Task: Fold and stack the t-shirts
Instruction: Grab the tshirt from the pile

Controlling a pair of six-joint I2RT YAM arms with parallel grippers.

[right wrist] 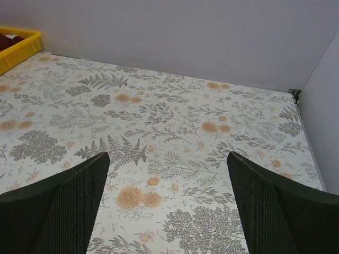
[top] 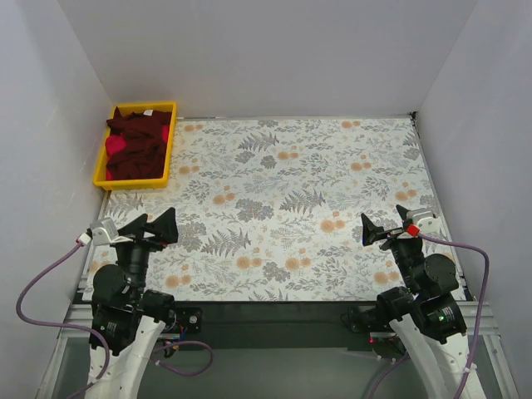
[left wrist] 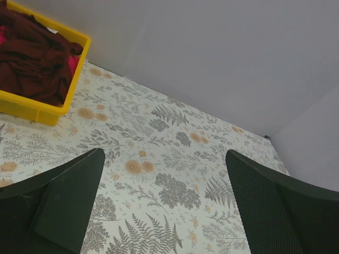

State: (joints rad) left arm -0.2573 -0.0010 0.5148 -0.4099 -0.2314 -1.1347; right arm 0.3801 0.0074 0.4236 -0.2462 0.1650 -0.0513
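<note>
The dark maroon t-shirt (top: 137,143) lies crumpled in the yellow bin (top: 172,141) at the far left. The pinkish-red t-shirt (top: 115,145) peeks out beneath it. Both also show in the left wrist view, the maroon one (left wrist: 32,58) on top and a sliver of the red one (left wrist: 73,62) at the bin wall. My left gripper (top: 164,226) is open and empty over the near left of the table. My right gripper (top: 372,230) is open and empty over the near right. Both are far from the shirts.
The table wears a floral cloth (top: 291,208). White walls close in the left, back and right. The bin's corner shows in the right wrist view (right wrist: 16,47). Purple cables hang from both arms near the front edge.
</note>
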